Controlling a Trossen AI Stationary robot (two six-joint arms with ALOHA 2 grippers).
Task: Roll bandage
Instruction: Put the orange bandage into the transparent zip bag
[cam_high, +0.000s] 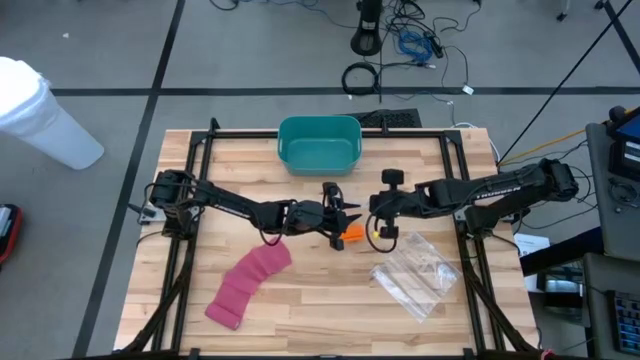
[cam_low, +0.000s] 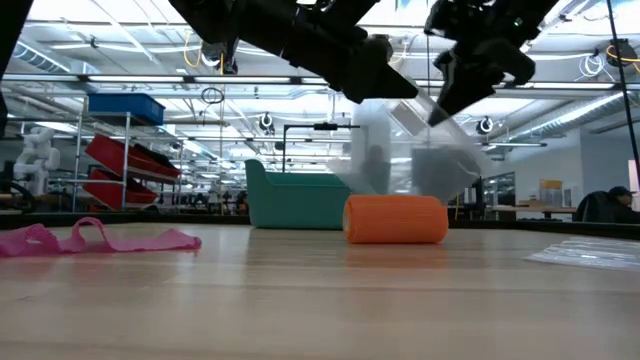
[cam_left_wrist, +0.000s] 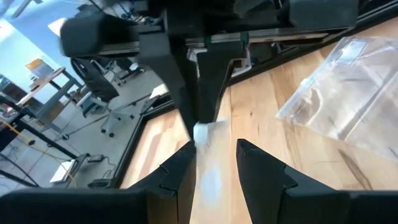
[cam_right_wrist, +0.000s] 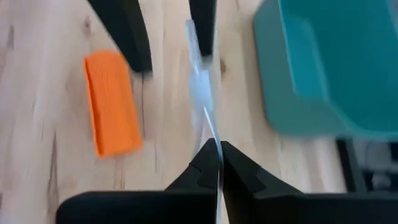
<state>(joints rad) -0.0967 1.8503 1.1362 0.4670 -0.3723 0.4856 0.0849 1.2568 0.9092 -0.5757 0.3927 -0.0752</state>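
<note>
Both arms are meeting over the orange bandage roll (cam_low: 396, 219).
Right end effector (cam_right_wrist: 217, 148) is pinching a clear plastic film (cam_right_wrist: 200, 93); left end effector (cam_left_wrist: 214, 152) is still part open around it, contact blurred.

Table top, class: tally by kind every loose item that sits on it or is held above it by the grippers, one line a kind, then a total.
Bandages: 2 (orange rolled bandage, pink unrolled bandage)
Clear plastic bags: 2 (one on the table, one held up between both grippers)
Teal bins: 1
Total: 5
</note>
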